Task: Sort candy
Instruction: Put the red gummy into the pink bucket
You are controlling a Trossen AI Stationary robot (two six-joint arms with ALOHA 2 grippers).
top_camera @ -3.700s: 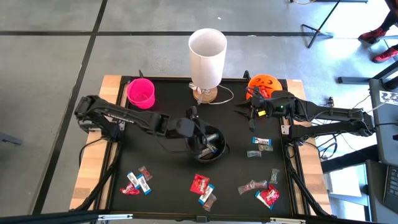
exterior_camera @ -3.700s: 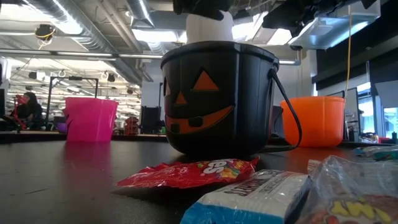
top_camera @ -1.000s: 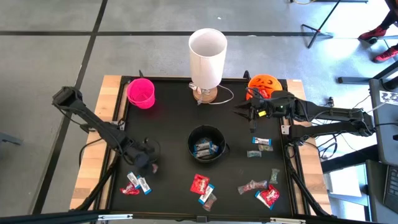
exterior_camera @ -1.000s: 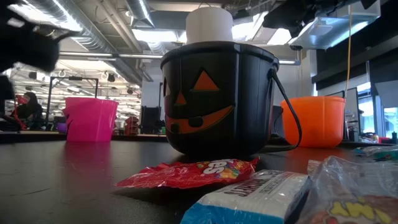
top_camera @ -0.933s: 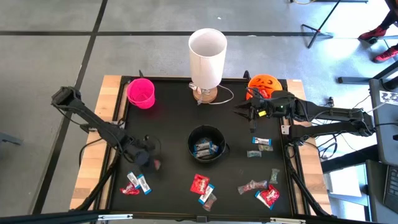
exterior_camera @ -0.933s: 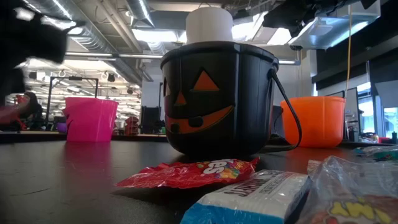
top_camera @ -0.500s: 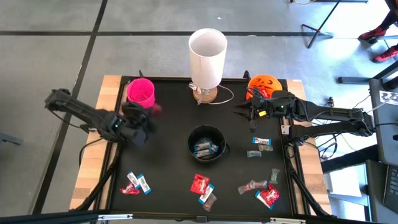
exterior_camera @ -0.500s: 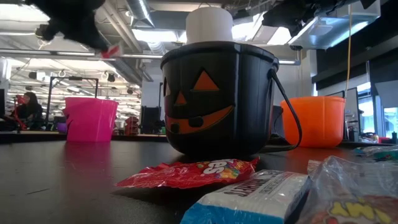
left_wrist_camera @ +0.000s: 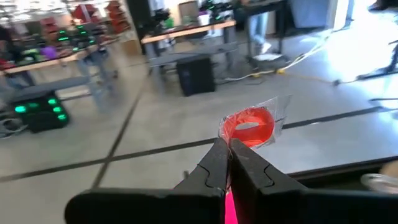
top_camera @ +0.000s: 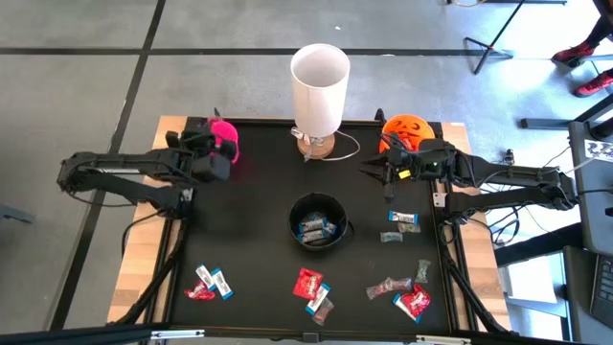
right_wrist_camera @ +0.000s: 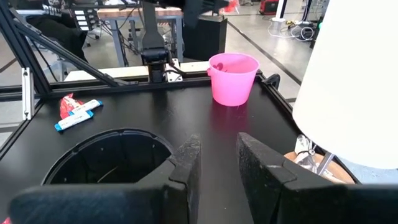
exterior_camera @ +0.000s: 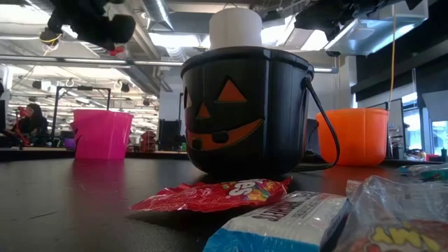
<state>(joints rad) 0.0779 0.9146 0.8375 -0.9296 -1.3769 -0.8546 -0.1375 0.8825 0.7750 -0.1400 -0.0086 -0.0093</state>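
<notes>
A red-wrapped candy (left_wrist_camera: 250,126) sits pinched at the tip of the left pincer (left_wrist_camera: 227,152), whose fingers are pressed together on the wrapper's edge; only the left wrist view shows this clearly, with the sweet held up against the room's floor and benches. From above, that pincer (top_camera: 218,153) hangs over the pink cup (top_camera: 226,132) at about ten o'clock on the black surface (top_camera: 259,192), hiding most of the cup, and the sweet itself cannot be made out there. The low view shows it (exterior_camera: 117,50) as a red speck under the dark pincer, high above the cup (exterior_camera: 102,134). The rest of the candy lies loose along the near side: a cluster (top_camera: 209,283) at seven o'clock, another (top_camera: 312,290) at six, more (top_camera: 403,293) at five and a few (top_camera: 399,226) at three. Silvery bars (top_camera: 316,228) lie inside the black pumpkin bucket (top_camera: 319,221) at the centre. The right pincer (top_camera: 385,173) waits at two o'clock beside the orange pumpkin bucket (top_camera: 406,128); its own view shows the fingers (right_wrist_camera: 187,163) a little apart, holding nothing. A white cylinder (top_camera: 319,88) stands at twelve.
</notes>
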